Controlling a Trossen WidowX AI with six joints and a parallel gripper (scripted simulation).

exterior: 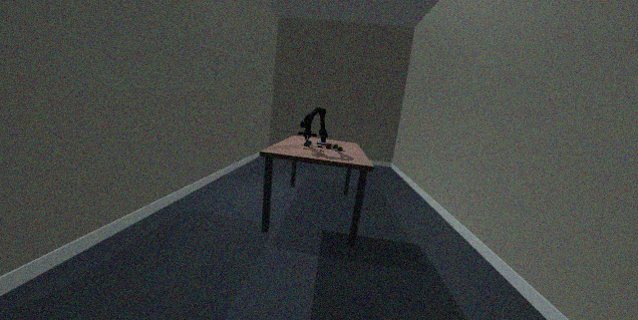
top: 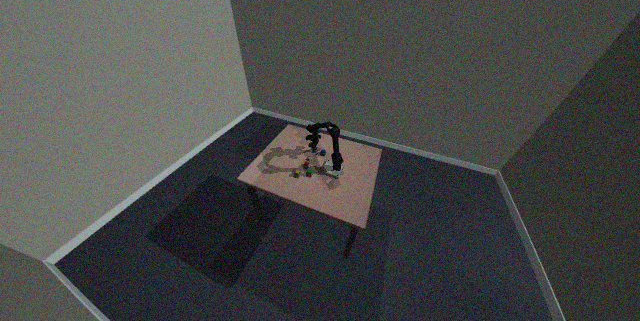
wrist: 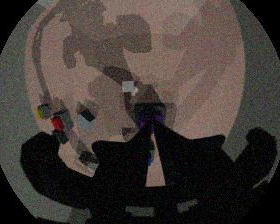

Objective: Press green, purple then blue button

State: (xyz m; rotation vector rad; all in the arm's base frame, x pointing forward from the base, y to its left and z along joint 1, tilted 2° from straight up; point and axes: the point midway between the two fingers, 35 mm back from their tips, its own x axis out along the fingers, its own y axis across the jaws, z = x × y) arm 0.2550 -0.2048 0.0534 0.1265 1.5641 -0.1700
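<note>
My gripper [top: 314, 147] [wrist: 152, 123] is shut and empty, pointing down. Its fingertips are at the purple button [wrist: 151, 111], overlapping its near part in the wrist view; whether they press it is too dark to tell. The green button [top: 309, 173] [wrist: 59, 137] stands well to the left in the wrist view, partly behind the dark gripper body. The blue button [top: 323, 152] stands close to the gripper in the top view; in the wrist view only a sliver of blue [wrist: 150, 160] shows between the fingers. In the exterior view the buttons are too small to tell apart.
A red button [top: 306, 163] [wrist: 57, 123] and a yellow button [top: 297, 173] [wrist: 41, 112] stand near the green one. A pale block [wrist: 129, 87] lies beyond the purple button, and another pale block [wrist: 85, 122] lies to its left. All are on the pink table [top: 350, 201] [exterior: 284, 151].
</note>
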